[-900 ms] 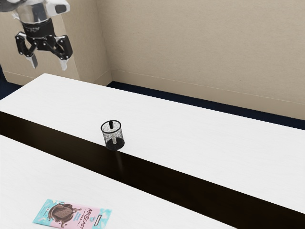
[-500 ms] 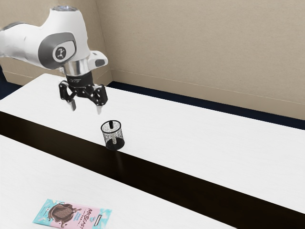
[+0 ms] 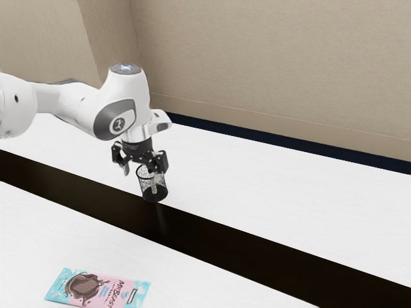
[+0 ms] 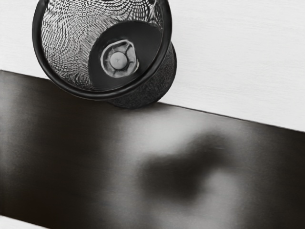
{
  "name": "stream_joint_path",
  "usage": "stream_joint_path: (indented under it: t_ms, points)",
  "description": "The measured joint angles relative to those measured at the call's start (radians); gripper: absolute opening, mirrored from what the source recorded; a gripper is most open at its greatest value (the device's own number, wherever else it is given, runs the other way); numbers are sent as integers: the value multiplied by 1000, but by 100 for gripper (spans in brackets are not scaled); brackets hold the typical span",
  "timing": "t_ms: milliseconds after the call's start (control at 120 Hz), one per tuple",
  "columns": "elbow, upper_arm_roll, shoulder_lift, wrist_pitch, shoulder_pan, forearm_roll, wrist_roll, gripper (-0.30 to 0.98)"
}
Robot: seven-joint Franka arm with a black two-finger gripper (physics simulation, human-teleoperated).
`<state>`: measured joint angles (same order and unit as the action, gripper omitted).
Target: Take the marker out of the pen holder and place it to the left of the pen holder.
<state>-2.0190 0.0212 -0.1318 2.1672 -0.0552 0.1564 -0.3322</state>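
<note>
Gripper (image 3: 142, 175) down at the pen holder (image 3: 154, 196), marker (image 4: 118, 60) still inside

From high at the exterior view's upper left, the arm (image 3: 119, 106) has swept down to the holder, which has not moved. The approach looks nearly done; the grasp likely comes next, after a small centring. The fingers stand wide apart with nothing clasped between them; whether one brushes the rim, I cannot tell.

The bench (image 3: 276, 186) lies open from the pen holder (image 3: 154, 195) toward the exterior view's right. The holder's upright mesh wall (image 4: 66, 33) bars a low sideways pass; the wrapper (image 3: 96, 289) is a flat obstacle, well apart.
</note>
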Motion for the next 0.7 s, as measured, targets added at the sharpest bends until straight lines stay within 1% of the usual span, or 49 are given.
stream_joint_path:
  t_ms: [150, 383, 617, 650, 700]
  points:
    - [55, 9, -72, 49, 19, 21, 34, 69]
    - [140, 11, -165, 102, 44, 29, 97, 69]
    - [151, 12, -189, 147, 48, 28, 157, 68]
    - [150, 12, -189, 151, 48, 27, 164, 67]
    - [149, 12, -187, 155, 48, 26, 174, 59]
